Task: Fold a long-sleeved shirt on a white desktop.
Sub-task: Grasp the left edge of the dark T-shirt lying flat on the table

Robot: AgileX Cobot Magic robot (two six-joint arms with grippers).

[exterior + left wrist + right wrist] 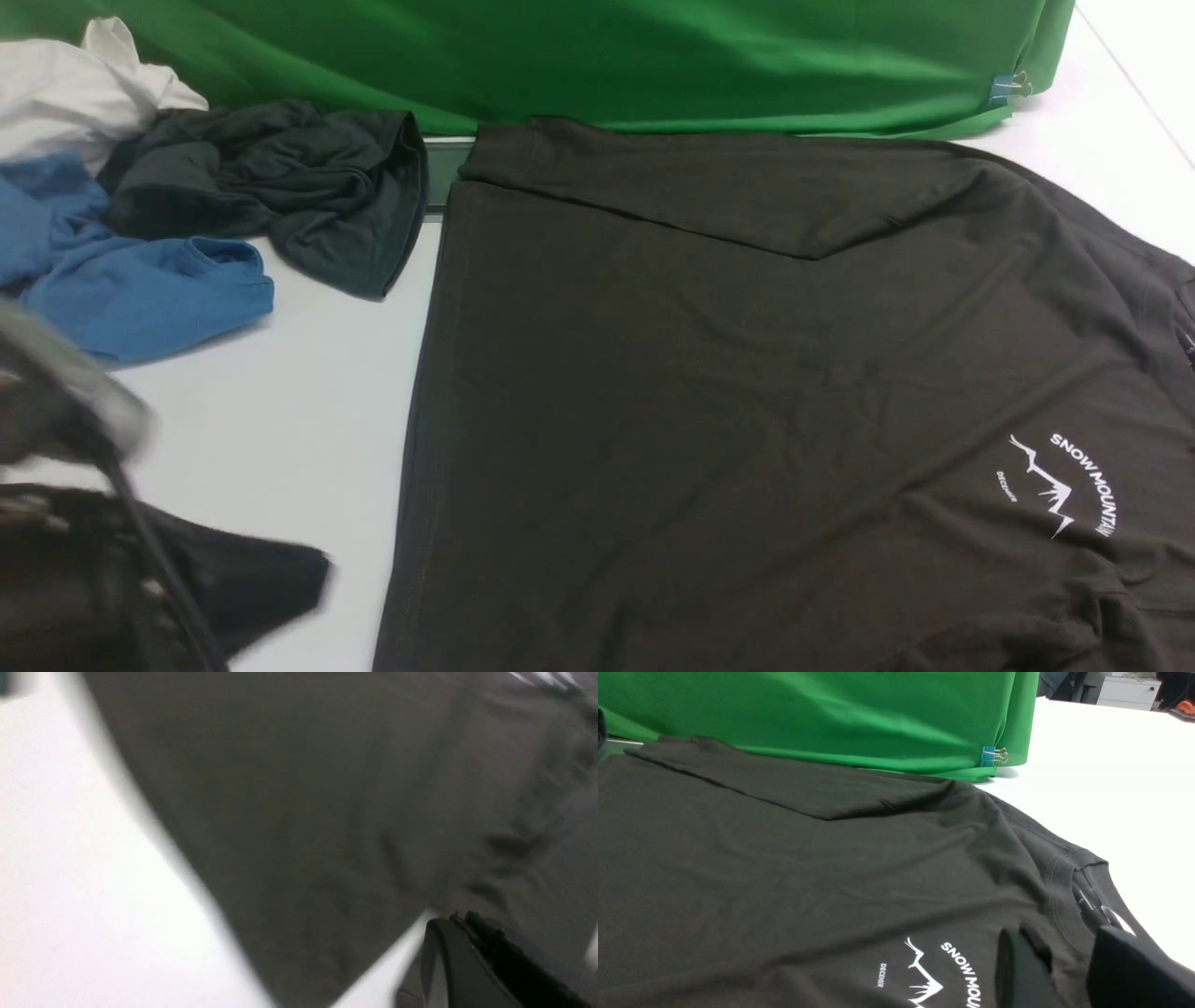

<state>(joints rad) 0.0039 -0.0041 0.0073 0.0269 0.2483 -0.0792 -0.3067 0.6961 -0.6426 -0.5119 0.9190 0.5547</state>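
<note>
Green cloth backdrop (653, 65) is hung along the far side of the white desktop (317, 392) and is clipped at its right corner by a blue binder clip (992, 756). The long-sleeved shirt (747, 373) is spread flat over the middle and right of the desktop, with its straight edge turned to the left and its collar (1087, 891) to the right. One sleeve (728, 196) is laid folded across the far part of the body. The white "SNOW MOUNTAIN" print (1064, 485) is seen at the near right, close to the collar.

At the far left a white garment (65, 84), a blue garment (121, 271) and a blackish-teal garment (299, 187) are heaped together. The last of these lies just beside the shirt's far-left corner.

The left arm (65, 411) is caught blurred at the near left. The left gripper (458, 921) is closed at the shirt's edge; no cloth is pinched in it. The right gripper (1064, 940) is held well above the desktop, with its fingers (1017, 970) parted.
</note>
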